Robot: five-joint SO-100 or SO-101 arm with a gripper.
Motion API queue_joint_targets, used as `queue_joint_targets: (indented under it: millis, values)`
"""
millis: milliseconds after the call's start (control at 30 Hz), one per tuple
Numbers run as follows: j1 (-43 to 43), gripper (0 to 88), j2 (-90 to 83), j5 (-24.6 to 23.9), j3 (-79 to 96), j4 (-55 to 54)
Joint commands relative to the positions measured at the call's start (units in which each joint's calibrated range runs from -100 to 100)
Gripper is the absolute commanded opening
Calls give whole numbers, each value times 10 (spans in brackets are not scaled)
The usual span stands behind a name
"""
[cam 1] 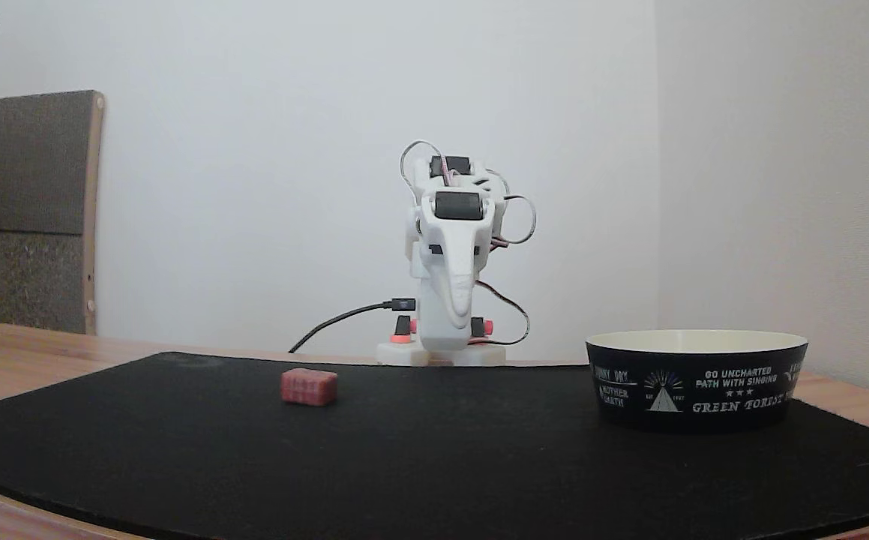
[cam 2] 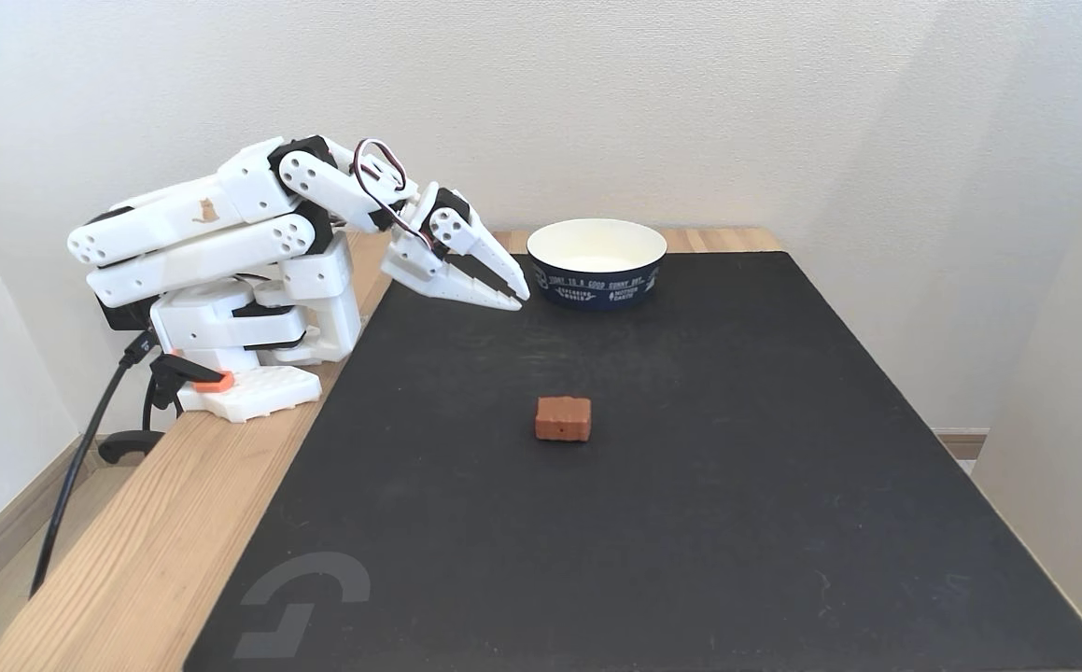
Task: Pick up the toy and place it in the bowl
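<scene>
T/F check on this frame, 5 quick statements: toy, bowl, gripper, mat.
1. The toy lies on the black mat, apart from the bowl. True.
2. The gripper is clamped on the toy. False: it is shut on nothing, hanging over the mat's edge beside the bowl, well away from the toy.
3. The bowl has a cream inside and holds nothing that can be seen. True.
4. The bowl stands on bare wood, off the mat. False: it stands on the mat, near a corner.
5. The arm's base sits on the mat. False: it sits on the wooden table, beside the mat.
</scene>
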Motion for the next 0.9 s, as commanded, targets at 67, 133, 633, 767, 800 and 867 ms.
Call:
queue_joint_targets:
  millis: [67,133,633,767,800,867]
  values:
    - [-2,42,-7,1,8,2]
    - [-2,43,-7,-1,8,1]
    - [6,348,5,-2,-5,4]
    - [34,344,118,-1,-84,3]
    - [48,344,211,2,-151,3]
    - [69,344,313,3,-223,6]
